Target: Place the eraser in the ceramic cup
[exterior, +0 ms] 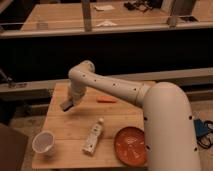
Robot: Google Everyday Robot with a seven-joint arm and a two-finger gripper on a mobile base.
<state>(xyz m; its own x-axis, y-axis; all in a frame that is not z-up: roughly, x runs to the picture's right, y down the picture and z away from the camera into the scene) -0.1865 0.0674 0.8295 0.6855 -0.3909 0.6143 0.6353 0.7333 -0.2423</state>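
My gripper (66,105) hangs over the left part of the wooden table (75,125), at the end of the white arm (110,87) that reaches in from the right. Its tip looks dark grey, and I cannot tell whether that is the eraser. No eraser shows lying on the table. The ceramic cup (43,142), pale with a wide rim, stands upright at the table's front left corner, below and to the left of the gripper and well apart from it.
A white tube (93,136) lies near the table's front middle. An orange ridged plate (131,145) sits at the front right. A thin orange stick (106,100) lies behind, right of the gripper. A dark counter runs behind the table.
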